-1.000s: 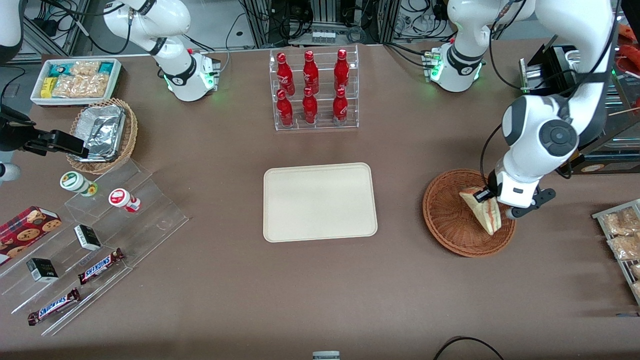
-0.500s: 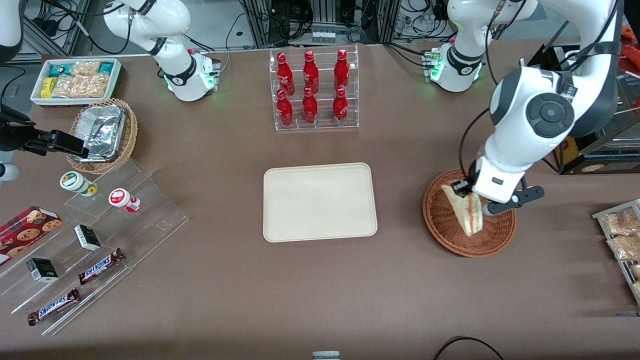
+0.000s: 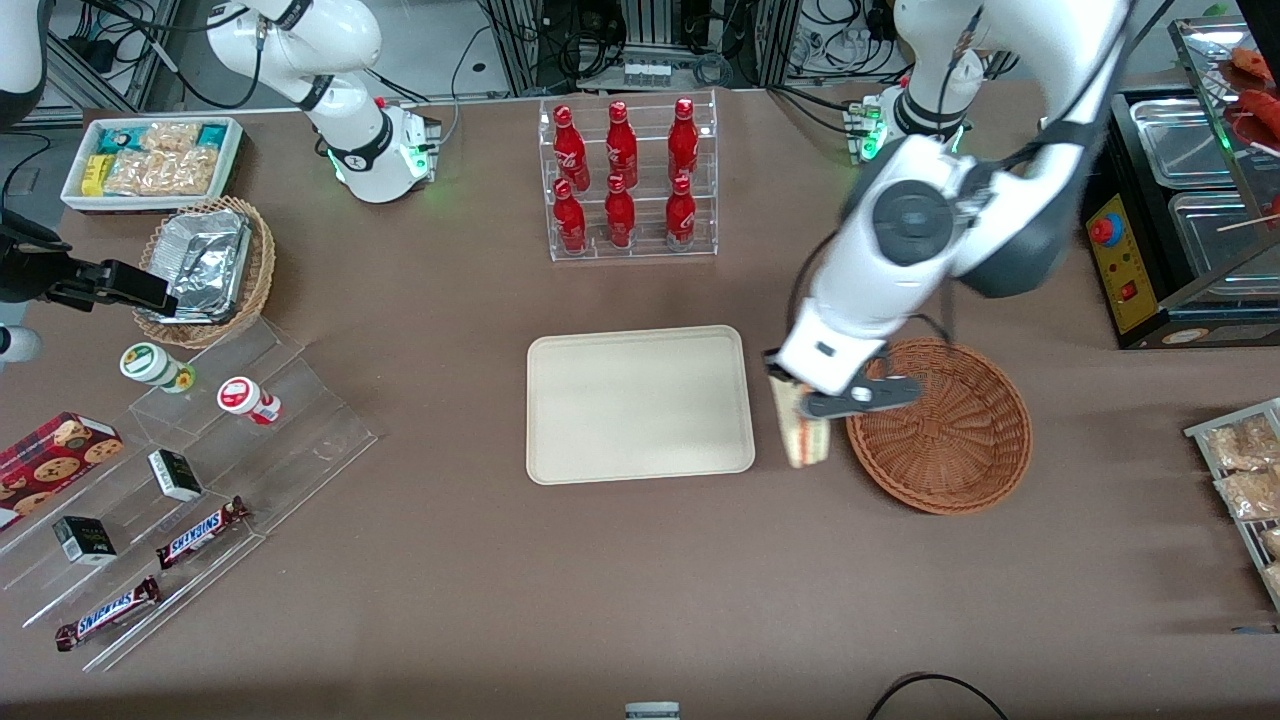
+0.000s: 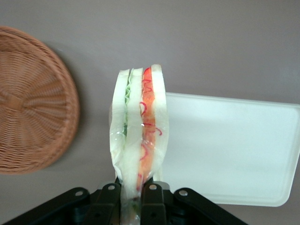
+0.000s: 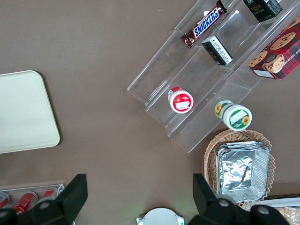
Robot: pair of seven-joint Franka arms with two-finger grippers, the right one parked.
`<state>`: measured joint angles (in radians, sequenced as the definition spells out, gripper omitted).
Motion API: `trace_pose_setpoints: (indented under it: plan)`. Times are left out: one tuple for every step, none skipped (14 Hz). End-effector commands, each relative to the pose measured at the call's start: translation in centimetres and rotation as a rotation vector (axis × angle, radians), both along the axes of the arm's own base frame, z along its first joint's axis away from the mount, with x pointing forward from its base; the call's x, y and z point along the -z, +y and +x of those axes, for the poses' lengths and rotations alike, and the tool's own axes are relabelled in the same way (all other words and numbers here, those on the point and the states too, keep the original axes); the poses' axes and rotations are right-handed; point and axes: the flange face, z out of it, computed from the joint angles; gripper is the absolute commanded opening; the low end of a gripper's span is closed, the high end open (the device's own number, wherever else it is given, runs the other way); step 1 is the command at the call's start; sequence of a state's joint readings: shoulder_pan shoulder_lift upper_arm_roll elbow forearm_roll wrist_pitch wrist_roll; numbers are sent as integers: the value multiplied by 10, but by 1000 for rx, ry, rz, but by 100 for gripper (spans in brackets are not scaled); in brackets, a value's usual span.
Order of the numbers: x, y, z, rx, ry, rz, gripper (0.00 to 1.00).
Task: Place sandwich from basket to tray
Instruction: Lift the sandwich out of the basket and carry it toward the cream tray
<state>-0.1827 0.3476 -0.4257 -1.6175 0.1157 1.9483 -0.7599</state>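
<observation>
Hand [image 3: 800, 405] clamps sandwich [image 3: 803, 437] by its top edge, hanging cut side up, lifted over desk between basket [image 3: 940, 425] and tray [image 3: 640, 403], clearing both rims.

Even, bright overhead light falls on the brown table [image 3: 450, 560]; colours read clearly and nothing is lost in darkness. Shadows are soft and short: a faint one lies under the left arm, another beside the basket [image 3: 945, 430] toward the working arm's end. The gripper [image 3: 800, 392], clamped on the sandwich [image 3: 803, 437], is slightly motion-blurred in the front view. Foil containers [image 3: 203, 262] throw small bright reflections. In the left wrist view the sandwich's wrapping shines pale, nearly washed out, while the tray [image 4: 225, 150] and basket look a little soft. The right wrist view is sharp, with dark, unfocused finger shapes close to the lens.
</observation>
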Motion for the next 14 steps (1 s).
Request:
trace_pose_setpoints:
  plan:
    - [22,-63,-9,26,2,31,0]
    - [33,-78,-12,23,9,34,0]
    - [41,-94,-16,26,12,28,0]
    - [48,-109,-20,33,18,19,0]
    - [58,-120,-21,33,22,11,0]
    - [69,-136,-25,40,21,8,0]
    - [78,-148,-30,40,9,14,0]
    - [92,-157,-33,37,-5,22,0]
    - [99,-166,-37,46,-21,15,0]
    - [109,-176,-44,59,-21,6,0]
    - [119,-181,-46,64,-19,-1,0]
    - [131,-182,-47,66,-11,-2,0]
    - [140,-190,-53,70,-10,-8,0]
    - [149,-195,-55,69,-12,-13,0]
